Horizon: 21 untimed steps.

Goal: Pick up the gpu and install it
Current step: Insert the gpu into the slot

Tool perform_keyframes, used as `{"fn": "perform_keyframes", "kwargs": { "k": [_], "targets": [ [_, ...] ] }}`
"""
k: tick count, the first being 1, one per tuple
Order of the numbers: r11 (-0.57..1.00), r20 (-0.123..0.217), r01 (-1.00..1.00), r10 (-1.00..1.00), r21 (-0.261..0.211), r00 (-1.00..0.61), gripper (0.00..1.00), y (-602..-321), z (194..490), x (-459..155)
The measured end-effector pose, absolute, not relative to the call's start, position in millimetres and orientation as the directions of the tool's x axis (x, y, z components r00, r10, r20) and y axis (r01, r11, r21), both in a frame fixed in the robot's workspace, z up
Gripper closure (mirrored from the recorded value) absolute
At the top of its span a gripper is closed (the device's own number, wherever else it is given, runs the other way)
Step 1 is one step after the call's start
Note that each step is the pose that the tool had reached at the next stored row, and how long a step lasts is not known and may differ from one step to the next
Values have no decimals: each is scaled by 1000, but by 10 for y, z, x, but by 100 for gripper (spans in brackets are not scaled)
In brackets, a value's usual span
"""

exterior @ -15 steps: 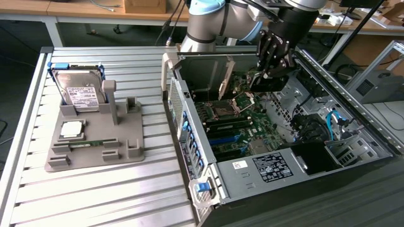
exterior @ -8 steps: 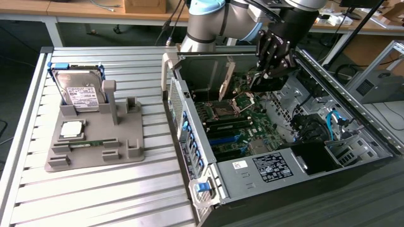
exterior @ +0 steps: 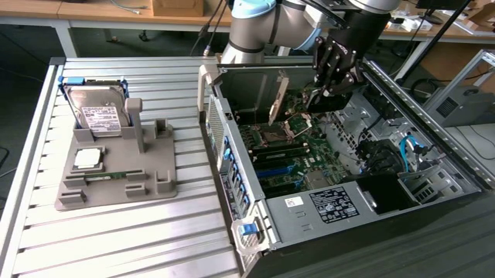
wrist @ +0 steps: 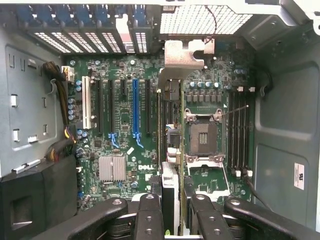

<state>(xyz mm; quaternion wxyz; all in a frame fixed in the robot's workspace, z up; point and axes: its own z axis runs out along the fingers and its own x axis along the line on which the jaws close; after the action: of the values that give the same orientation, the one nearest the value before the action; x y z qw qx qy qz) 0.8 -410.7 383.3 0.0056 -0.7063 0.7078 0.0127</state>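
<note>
On the exterior view's left we see a gray plastic tray (exterior: 166,188) lying on the ribbed metal counter (exterior: 116,231). The tray has little walls and posts. We think they are there to keep each part in its own spot so it is easy to grab. A shiny boxy hard drive (exterior: 99,113) with a white label stands up at the back of the tray. A flat square chip (exterior: 87,158) lies in front of it. A thin green memory stick (exterior: 116,175) sits in a long groove.

Next comes the big computer case (exterior: 220,133). It lies on its side with the open side up. We think this lets the arm (exterior: 263,23) reach in from above. Inside is a flat green board (wrist: 125,150) with bumpy little parts. It has a long blue slot (wrist: 135,107), a silver block with ribs (wrist: 112,167) and an empty square socket (wrist: 202,135).

The gpu (exterior: 276,98) is inside the case, above the green board. In the wrist view we see the gpu (wrist: 170,185) from its thin edge, between the blue slot and the square socket. Its silver metal end points to the back wall with the holes. It is held on its edge, we think so that its lower edge can go down into a slot. We cannot tell if it touches the board.

Further right is the black gripper (exterior: 328,98). Its fingers (wrist: 150,215) pinch the gpu from both sides.
</note>
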Motion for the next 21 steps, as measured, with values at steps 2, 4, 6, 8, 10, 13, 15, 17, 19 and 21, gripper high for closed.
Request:
{"fn": "perform_keyframes", "kwargs": {
  "k": [2,4,6,8,10,13,15,17,19,21],
  "targets": [
    [2,-26,-1000,-1000,10,-2,73,-4107,3833,8],
    [2,-26,-1000,-1000,10,-2,73,-4107,3833,8],
    [2,-26,-1000,-1000,10,-2,73,-4111,3833,7],
    [2,-26,-1000,-1000,10,-2,73,-4119,3830,8],
    [2,-26,-1000,-1000,10,-2,73,-4125,3824,8],
    [2,-26,-1000,-1000,10,-2,73,-4130,3815,8],
    [2,-26,-1000,-1000,10,-2,73,-4133,3805,7],
    [2,-26,-1000,-1000,10,-2,73,-4135,3799,8],
    [2,-26,-1000,-1000,10,-2,73,-4136,3795,8],
    [2,-26,-1000,-1000,10,-2,73,-4137,3790,8]
  ]
}}
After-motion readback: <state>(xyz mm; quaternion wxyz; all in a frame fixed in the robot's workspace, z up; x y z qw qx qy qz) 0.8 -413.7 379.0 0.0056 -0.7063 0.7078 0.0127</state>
